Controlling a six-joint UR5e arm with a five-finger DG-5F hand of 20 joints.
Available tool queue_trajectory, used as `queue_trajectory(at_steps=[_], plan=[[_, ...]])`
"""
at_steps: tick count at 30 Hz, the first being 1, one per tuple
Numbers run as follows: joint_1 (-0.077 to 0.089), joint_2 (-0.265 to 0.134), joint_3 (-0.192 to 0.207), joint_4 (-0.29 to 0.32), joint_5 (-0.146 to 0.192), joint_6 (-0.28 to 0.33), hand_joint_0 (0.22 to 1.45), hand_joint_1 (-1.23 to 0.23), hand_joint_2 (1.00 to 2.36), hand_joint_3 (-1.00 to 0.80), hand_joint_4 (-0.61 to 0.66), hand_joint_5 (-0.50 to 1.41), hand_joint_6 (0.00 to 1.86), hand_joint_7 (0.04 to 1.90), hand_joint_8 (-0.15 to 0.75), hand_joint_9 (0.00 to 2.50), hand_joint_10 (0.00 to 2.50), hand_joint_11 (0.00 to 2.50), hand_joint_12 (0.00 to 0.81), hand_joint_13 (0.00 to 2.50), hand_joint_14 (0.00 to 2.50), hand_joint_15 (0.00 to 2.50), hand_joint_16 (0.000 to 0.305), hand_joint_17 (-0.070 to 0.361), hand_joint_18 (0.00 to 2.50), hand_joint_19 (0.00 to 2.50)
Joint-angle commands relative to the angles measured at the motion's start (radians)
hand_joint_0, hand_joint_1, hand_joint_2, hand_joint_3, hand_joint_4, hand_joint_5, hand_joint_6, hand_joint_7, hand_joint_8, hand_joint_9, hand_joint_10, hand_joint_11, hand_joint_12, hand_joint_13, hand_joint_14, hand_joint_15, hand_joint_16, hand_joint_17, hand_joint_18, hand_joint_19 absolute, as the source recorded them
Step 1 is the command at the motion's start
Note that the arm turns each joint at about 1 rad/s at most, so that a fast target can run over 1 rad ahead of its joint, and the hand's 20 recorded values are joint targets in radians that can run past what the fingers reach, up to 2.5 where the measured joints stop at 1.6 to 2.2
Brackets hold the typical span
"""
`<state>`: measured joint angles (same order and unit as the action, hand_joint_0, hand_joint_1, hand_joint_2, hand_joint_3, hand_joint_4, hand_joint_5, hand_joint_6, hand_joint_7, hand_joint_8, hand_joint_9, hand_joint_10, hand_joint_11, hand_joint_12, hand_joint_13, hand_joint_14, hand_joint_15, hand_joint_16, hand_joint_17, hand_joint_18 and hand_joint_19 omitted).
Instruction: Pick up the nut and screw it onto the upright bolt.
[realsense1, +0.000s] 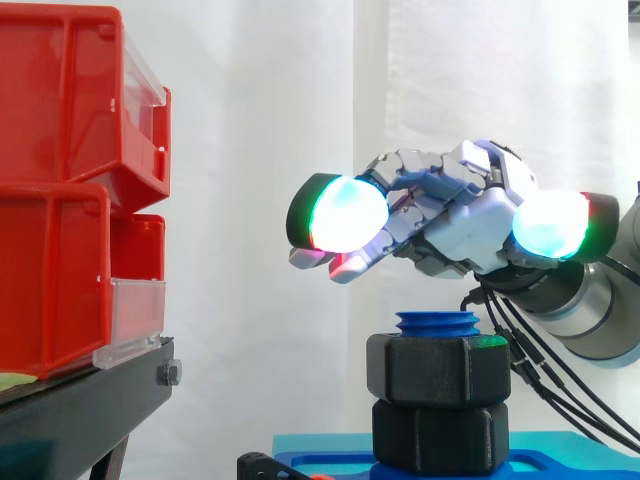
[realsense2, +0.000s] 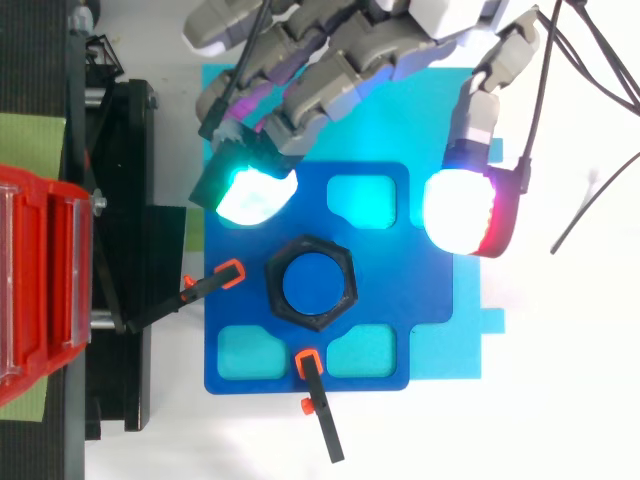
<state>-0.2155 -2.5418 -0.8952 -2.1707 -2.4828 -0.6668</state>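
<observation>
Nut (realsense1: 438, 368) on the bolt (realsense1: 437, 322), that's what we're looking at: the big black hexagon sits high on the upright blue thread, with only a short collar of blue showing above it. Beneath it sits a second black hexagonal piece (realsense1: 438, 436), and the two look to be touching. From above, we see the nut ringing the bolt near the middle of the blue plate (realsense2: 430, 300), which lies on a cyan sheet (realsense2: 470, 340) on the white counter (realsense2: 560, 400).

The hand (realsense1: 470, 225) hovers above and clear of the nut. Its fingers are spread and relaxed and hold nothing. One glowing pad (realsense1: 348, 213) reaches out towards the red bins (realsense1: 70, 200), and the thumb's pad (realsense1: 550, 225) hangs back on the arm's side. Looking down, we find those pads over the plate's far edge, one on either side of the bolt.

Our read on the nut is matte, stiff plastic, probably light for its bulk and not fragile. The six flat sides are the place to take hold, with pads on opposite flats, not on the corners, where we'd expect a grip to slip. A coarse thread like this should turn easily if the nut stays level; tilted, it could bind.

Two orange-tipped clamps (realsense2: 215, 285) (realsense2: 320, 410) pin the plate at its near and bin-side edges, so we expect the base to stay put under twisting.
</observation>
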Motion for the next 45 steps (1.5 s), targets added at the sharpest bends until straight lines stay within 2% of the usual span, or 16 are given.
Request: queue_trajectory(at_steps=[1, 11, 15, 20, 23, 24, 25, 31, 34, 38, 41, 45], plan=[[0.008, 0.002, -0.007, -0.015, 0.028, 0.01, 0.48, -0.45, 1.0, -0.5, 0.2, -0.16, 0.5, 0.51, 0.26, 0.7, 0.0, 0.0, 0.375, 0.47, 0.0, 0.0, 0.067, 0.151, 0.19, 0.0], [0.031, 0.0, -0.001, -0.092, 0.097, 0.01, 0.48, -0.45, 1.0, -0.5, 0.22, -0.15, 0.5, 0.52, 0.268, 0.73, 0.0, 0.0, 0.375, 0.51, 0.0, 0.0, 0.066, 0.15, 0.21, 0.0], [0.041, 0.002, -0.001, -0.112, 0.101, 0.007, 0.49, -0.45, 1.0, -0.5, 0.22, -0.15, 0.5, 0.52, 0.274, 0.75, 0.0, 0.0, 0.376, 0.53, 0.0, 0.0, 0.066, 0.149, 0.22, 0.0], [0.042, 0.002, -0.002, -0.14, 0.099, 0.004, 0.49, -0.45, 1.0, -0.5, 0.23, -0.15, 0.5, 0.53, 0.278, 0.76, 0.0, 0.0, 0.376, 0.54, 0.0, 0.0, 0.066, 0.149, 0.24, 0.0], [0.042, 0.006, -0.007, -0.172, 0.094, -0.031, 0.49, -0.44, 1.0, -0.5, 0.24, -0.14, 0.5, 0.55, 0.28, 0.76, 0.0, 0.0, 0.377, 0.55, 0.0, 0.0, 0.066, 0.148, 0.25, 0.0], [0.042, 0.011, -0.008, -0.179, 0.094, -0.057, 0.48, -0.44, 1.0, -0.5, 0.24, -0.14, 0.5, 0.55, 0.279, 0.77, 0.0, 0.0, 0.378, 0.55, 0.0, 0.0, 0.066, 0.149, 0.25, 0.0], [0.041, 0.028, -0.018, -0.205, 0.096, -0.112, 0.48, -0.43, 1.0, -0.5, 0.23, -0.14, 0.5, 0.56, 0.282, 0.77, 0.0, 0.0, 0.378, 0.55, 0.0, 0.0, 0.066, 0.149, 0.25, 0.0], [0.041, 0.046, -0.034, -0.238, 0.097, -0.126, 0.48, -0.41, 1.0, -0.5, 0.24, -0.14, 0.5, 0.59, 0.287, 0.77, 0.0, 0.0, 0.386, 0.56, 0.0, 0.0, 0.067, 0.151, 0.26, 0.0], [0.039, 0.072, -0.06, -0.265, 0.099, -0.149, 0.48, -0.41, 1.0, -0.5, 0.25, -0.13, 0.5, 0.62, 0.294, 0.78, 0.0, 0.0, 0.39, 0.57, 0.0, 0.0, 0.067, 0.152, 0.26, 0.0], [0.042, 0.101, -0.091, -0.298, 0.143, -0.191, 0.48, -0.4, 1.0, -0.5, 0.26, -0.12, 0.5, 0.65, 0.305, 0.82, 0.0, 0.0, 0.393, 0.58, 0.0, 0.0, 0.068, 0.152, 0.27, 0.0], [0.044, 0.115, -0.117, -0.344, 0.182, -0.231, 0.48, -0.4, 1.0, -0.5, 0.27, -0.12, 0.5, 0.66, 0.307, 0.83, 0.0, 0.0, 0.394, 0.59, 0.0, 0.0, 0.068, 0.152, 0.29, 0.0], [0.05, 0.127, -0.123, -0.405, 0.194, -0.272, 0.48, -0.41, 1.0, -0.5, 0.28, -0.11, 0.5, 0.67, 0.309, 0.83, 0.0, 0.0, 0.394, 0.6, 0.0, 0.0, 0.067, 0.151, 0.3, 0.0]])
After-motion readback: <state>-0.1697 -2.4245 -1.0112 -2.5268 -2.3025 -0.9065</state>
